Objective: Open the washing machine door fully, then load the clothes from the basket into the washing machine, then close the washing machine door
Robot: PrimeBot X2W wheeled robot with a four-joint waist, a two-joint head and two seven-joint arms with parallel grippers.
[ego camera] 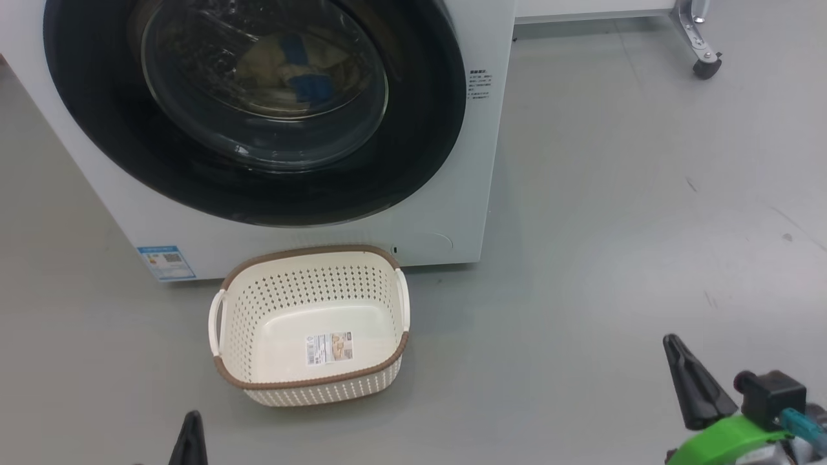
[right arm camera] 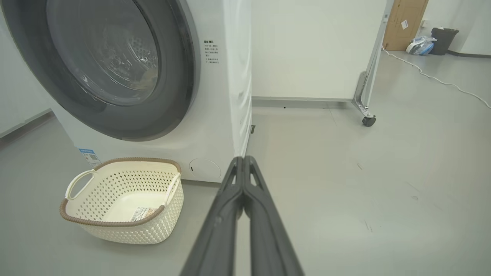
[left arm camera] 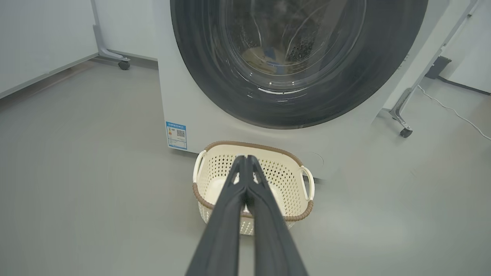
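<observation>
I see a grey floor [ego camera: 614, 258] carrying the white washing machine [ego camera: 452, 161] at the far left. The cream basket [ego camera: 323, 394] stands just in front of it, nearer me, and a wheeled frame leg [ego camera: 706, 66] is at the far right.

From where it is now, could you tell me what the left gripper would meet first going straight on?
Probably the basket, at its far wall; depth is unclear, so the shut left gripper might pass over it and touch the washing machine instead.
</observation>
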